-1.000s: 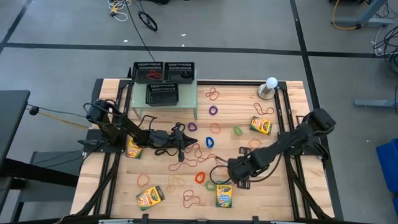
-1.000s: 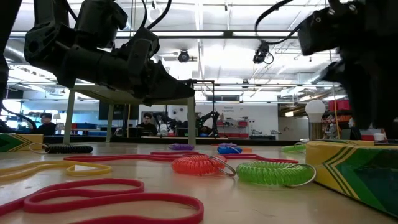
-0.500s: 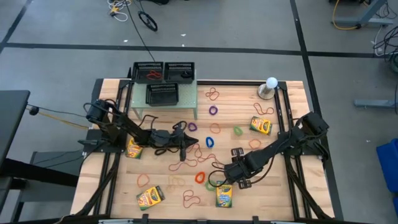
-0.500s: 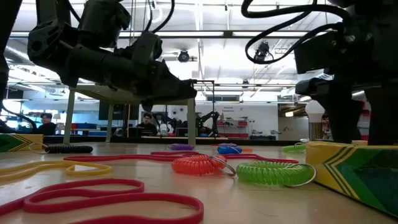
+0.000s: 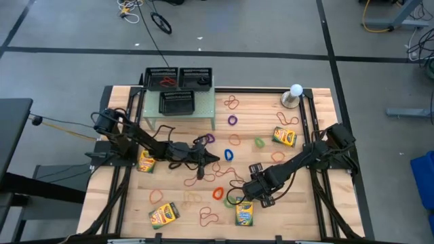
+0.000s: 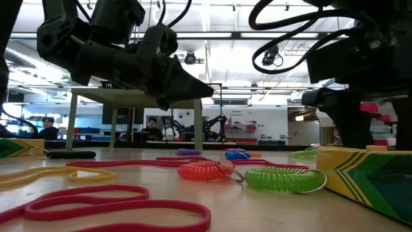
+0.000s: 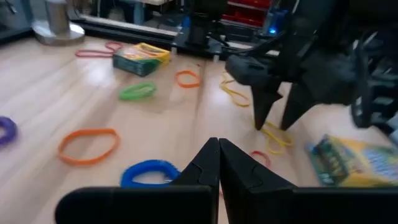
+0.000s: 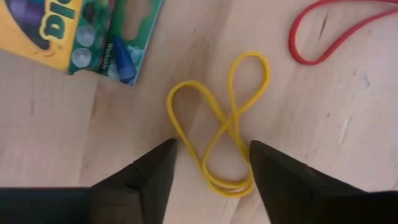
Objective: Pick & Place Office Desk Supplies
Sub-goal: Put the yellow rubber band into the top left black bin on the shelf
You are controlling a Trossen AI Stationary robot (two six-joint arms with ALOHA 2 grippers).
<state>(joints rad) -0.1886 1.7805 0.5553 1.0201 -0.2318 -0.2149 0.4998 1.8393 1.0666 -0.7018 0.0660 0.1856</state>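
Observation:
A yellow rubber band (image 8: 217, 140), twisted into a figure eight, lies flat on the wood beside a yellow-and-green crayon box (image 8: 81, 31). My right gripper (image 8: 211, 163) points down over it, open, one finger on each side of the band's nearer loop. From the left wrist view those fingers (image 7: 273, 112) stand just above the band (image 7: 277, 134); whether they touch it I cannot tell. My left gripper (image 7: 217, 149) is shut and nearly level at the table's middle (image 5: 215, 157), with nothing seen between its fingers. A blue coiled band (image 7: 146, 173) lies below it.
Loose bands in several colours are strewn over the table, with more crayon boxes (image 5: 164, 213) (image 5: 285, 137) (image 5: 146, 161). Black mesh trays (image 5: 178, 102) sit on a pale green shelf (image 5: 203, 112) at the far left. A white ball on a stand (image 5: 294, 95) is at the far right.
My right gripper has sunk toward the table, shifting a little toward the near left, and has rolled about its own axis, ending over the yellow band.

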